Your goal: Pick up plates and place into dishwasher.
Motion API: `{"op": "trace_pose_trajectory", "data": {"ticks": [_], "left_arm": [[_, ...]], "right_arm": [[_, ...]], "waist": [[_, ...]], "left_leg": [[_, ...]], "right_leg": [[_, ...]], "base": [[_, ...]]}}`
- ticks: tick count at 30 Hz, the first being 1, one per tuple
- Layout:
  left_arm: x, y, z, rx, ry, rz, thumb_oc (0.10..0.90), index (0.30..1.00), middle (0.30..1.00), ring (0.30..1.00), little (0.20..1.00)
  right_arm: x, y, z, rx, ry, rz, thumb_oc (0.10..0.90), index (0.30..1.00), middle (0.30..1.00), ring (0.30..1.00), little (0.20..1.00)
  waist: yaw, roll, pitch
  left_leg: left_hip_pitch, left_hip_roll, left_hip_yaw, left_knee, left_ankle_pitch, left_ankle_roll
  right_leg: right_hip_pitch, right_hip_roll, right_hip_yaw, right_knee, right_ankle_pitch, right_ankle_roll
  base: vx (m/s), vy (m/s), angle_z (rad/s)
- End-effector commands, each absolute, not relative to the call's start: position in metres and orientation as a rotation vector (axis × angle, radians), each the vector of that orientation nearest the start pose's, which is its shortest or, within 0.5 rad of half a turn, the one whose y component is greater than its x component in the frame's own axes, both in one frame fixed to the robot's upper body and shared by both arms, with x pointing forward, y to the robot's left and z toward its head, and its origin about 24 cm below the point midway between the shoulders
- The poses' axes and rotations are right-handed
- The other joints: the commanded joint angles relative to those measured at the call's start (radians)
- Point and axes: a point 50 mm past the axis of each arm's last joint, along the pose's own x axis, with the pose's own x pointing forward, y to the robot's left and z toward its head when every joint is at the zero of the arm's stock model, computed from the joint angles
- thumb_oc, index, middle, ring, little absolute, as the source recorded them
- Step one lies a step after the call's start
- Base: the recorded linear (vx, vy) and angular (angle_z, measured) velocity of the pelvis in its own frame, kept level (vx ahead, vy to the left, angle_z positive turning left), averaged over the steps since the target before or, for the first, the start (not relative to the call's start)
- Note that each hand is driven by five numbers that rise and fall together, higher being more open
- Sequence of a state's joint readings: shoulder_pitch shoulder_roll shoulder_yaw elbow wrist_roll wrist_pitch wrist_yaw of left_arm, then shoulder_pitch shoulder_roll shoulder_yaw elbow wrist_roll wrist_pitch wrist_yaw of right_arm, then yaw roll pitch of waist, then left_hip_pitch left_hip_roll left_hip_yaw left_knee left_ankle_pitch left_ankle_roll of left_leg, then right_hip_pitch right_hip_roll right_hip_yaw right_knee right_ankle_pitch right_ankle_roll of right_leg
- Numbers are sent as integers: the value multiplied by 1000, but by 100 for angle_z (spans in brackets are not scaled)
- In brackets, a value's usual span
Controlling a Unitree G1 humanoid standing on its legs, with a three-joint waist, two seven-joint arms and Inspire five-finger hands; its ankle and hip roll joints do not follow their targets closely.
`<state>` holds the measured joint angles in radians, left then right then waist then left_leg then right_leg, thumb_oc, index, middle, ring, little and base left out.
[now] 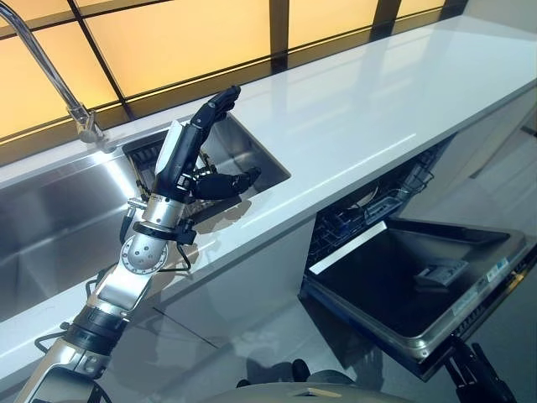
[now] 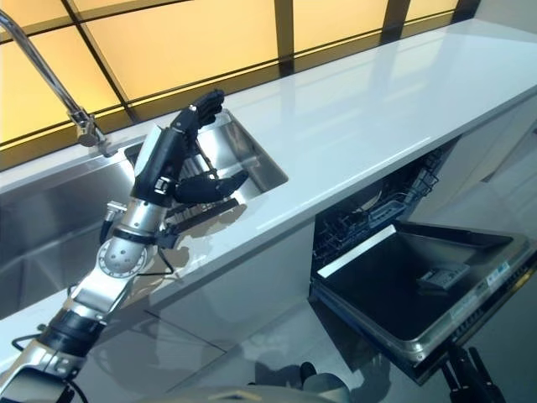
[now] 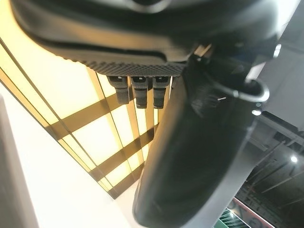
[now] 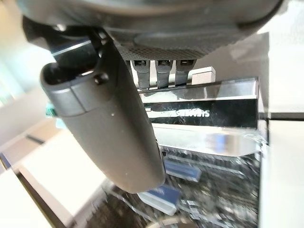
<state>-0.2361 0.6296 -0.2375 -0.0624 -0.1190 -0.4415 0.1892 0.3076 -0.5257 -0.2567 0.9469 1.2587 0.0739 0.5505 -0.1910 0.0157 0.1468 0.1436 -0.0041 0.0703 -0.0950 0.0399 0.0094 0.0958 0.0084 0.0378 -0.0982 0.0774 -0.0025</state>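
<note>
Left hand [image 3: 156, 38] seen from very close, dark bulk across the upper edge, textured palm surface facing the camera. Fingers [image 3: 142, 92] in a short row below the palm, straight, nothing held between them. Thumb [image 3: 190, 156] large and dark, running down past the fingers. Behind: amber glowing window panels [image 3: 71, 95] crossed by dark frame bars [image 3: 95, 111]. White tabletop [image 3: 42, 190] below the panels. Ceiling lights [image 3: 293, 159] off to one side.
</note>
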Motion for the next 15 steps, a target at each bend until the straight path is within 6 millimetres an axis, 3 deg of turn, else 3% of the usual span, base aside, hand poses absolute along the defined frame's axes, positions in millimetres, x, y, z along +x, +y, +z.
{"op": "trace_pose_trajectory", "data": {"ticks": [1,3,6,15], "left_arm": [[272,172,215,338,-974,-181,800,900,900,900,900],[273,173,214,336,-974,-176,800,900,900,900,900],[274,176,212,333,-974,-171,800,900,900,900,900],[276,179,209,327,-968,-163,800,900,900,900,900]], "right_arm": [[218,-285,-22,907,139,306,800,900,900,900,900],[235,-284,-1,879,80,363,800,900,900,900,900],[246,-282,13,867,7,387,800,900,900,900,900],[252,-286,20,836,-41,370,800,900,900,900,900]], "waist": [[71,-19,-31],[78,-23,-32],[84,-25,-33],[96,-30,-40]], "left_leg": [[41,-51,-4,8,-160,59],[42,-52,-10,8,-161,59],[43,-54,-18,8,-161,60],[47,-54,-22,8,-162,63]], "right_leg": [[61,56,-25,11,-109,8],[64,55,-29,11,-111,8],[67,55,-31,11,-113,7],[74,54,-42,11,-117,9]], "base": [[-12,5,-36],[-13,10,-31],[-7,9,-17],[2,2,7]]}}
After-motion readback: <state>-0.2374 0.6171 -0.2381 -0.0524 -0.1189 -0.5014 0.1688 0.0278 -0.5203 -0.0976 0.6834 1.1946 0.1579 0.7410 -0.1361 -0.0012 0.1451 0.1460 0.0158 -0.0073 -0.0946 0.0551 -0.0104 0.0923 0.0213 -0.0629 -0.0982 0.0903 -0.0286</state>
